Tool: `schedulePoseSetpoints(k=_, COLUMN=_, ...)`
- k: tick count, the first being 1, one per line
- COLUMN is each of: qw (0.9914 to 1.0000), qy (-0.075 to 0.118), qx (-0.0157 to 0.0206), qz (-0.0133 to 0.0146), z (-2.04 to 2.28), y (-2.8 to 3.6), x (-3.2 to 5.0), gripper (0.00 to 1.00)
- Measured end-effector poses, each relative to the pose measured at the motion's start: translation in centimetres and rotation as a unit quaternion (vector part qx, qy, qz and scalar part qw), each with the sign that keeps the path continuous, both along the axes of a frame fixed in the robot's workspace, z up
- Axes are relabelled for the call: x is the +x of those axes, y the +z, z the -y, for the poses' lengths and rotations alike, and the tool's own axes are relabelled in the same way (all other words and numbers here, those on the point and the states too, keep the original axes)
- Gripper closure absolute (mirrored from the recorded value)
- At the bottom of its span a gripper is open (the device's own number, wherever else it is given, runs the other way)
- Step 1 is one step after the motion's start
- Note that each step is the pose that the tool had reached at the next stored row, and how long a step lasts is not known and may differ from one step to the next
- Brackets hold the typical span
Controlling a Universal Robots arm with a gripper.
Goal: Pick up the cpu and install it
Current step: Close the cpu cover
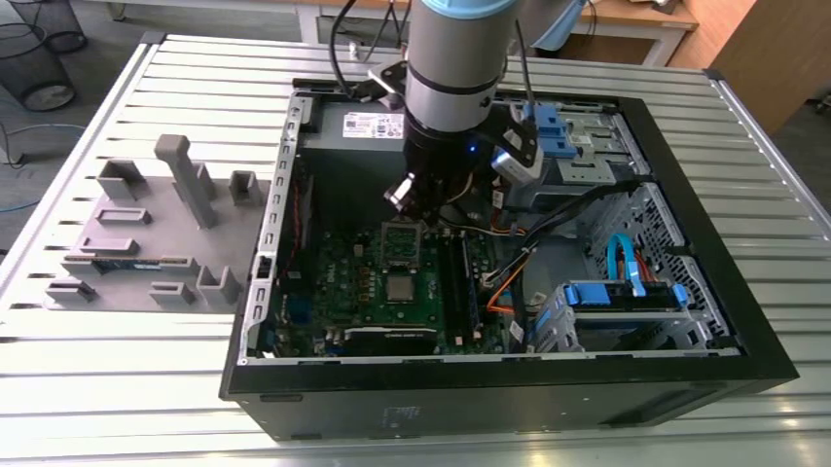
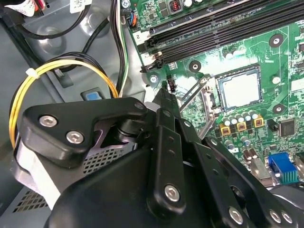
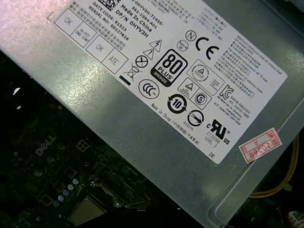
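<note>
High exterior; close wrist views (perhaps overlapping)

This looks like a robotics lab or test workshop, not a home or an office. A metal table (image 1: 130,409) built of ribbed aluminium slats carries an open black computer case (image 1: 520,404) lying on its side. Its green motherboard (image 1: 350,268) and grey power supply (image 3: 166,137) are bare to view. A grey robot arm (image 1: 454,58) reaches down into the case. Near the table's edge at the exterior view's left sits a grey holder (image 1: 130,243) with slots and upright posts. Beyond the table's far edge, wire-mesh bins (image 1: 39,58) stand on a grey floor, and there is a wooden desk (image 1: 649,19).
</note>
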State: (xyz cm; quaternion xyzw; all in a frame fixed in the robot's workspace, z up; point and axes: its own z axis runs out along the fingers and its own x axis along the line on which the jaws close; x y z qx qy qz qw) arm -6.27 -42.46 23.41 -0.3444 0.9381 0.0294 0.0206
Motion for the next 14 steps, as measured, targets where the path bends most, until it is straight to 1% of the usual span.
schedulePoseSetpoints(k=14, qw=0.99997, qy=0.007, qx=0.0001, qz=0.0001, z=0.0, y=0.42, x=-0.24, gripper=0.89)
